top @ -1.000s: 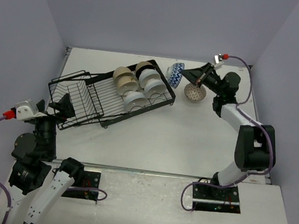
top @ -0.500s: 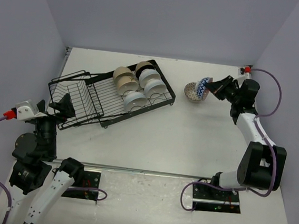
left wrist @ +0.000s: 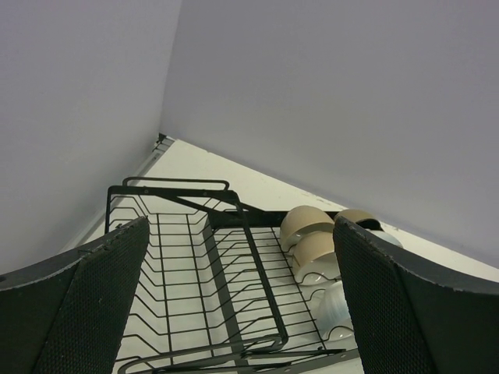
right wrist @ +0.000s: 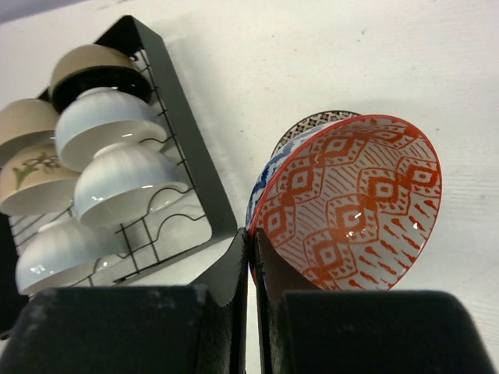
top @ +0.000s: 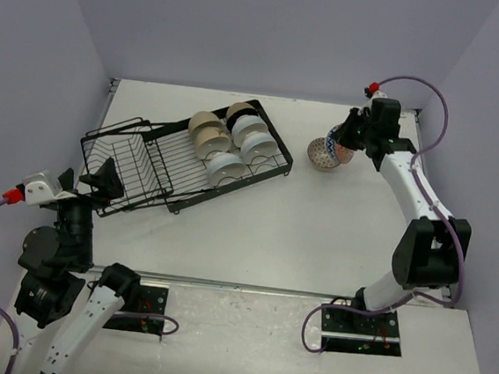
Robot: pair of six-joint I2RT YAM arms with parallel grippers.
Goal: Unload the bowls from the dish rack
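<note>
My right gripper [right wrist: 251, 241] is shut on the rim of a blue-white patterned bowl [right wrist: 351, 202] whose inside is red-orange. That bowl [top: 336, 141] is tilted on its side right above another patterned bowl [top: 320, 155] standing on the table right of the rack; I cannot tell if they touch. The black wire dish rack [top: 146, 164] lies at the centre left. Its right end holds beige bowls [top: 207, 132] and white bowls [top: 254, 139]. My left gripper [top: 102, 177] stands open at the rack's near-left end, with nothing between its fingers [left wrist: 86, 304].
The rack's deeper basket section [left wrist: 179, 265] in front of my left gripper holds nothing. The rack's right corner [right wrist: 187, 148] is close to the held bowl. Purple walls enclose the table on three sides.
My right arm has carried the patterned bowl from beside the rack's right end over to the bowl on the table, and the wrist has turned. The left arm has barely shifted.
</note>
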